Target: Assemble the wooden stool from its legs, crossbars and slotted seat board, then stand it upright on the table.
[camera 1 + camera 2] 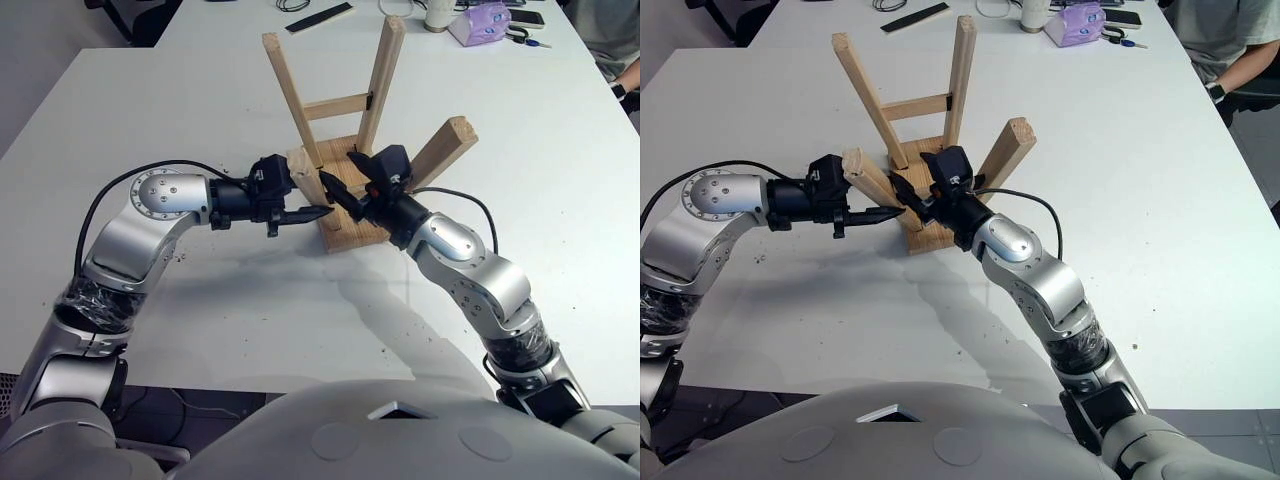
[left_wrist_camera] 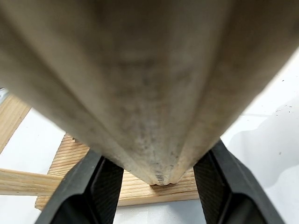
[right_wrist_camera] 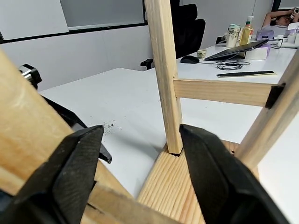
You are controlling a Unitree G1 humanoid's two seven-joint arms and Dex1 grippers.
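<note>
The wooden stool lies upside down, its slotted seat board (image 1: 350, 240) flat on the table. Two far legs (image 1: 285, 85) stand up, joined by a crossbar (image 1: 335, 105), and a third leg (image 1: 445, 145) leans out to the right. The short near-left leg (image 1: 868, 175) slants up from the board. My left gripper (image 1: 300, 215) comes in from the left and is shut on this leg near its foot; in the left wrist view the leg (image 2: 149, 79) runs between both fingers (image 2: 88, 191). My right gripper (image 1: 335, 190) is part open by the same leg (image 3: 28, 121), on the right.
The white table (image 1: 150, 110) has free room to the left, right and front of the stool. At the far edge lie a dark flat bar (image 1: 318, 17), a cup (image 1: 437, 14) and a purple pouch (image 1: 480, 22). Wood crumbs dot the surface near the front.
</note>
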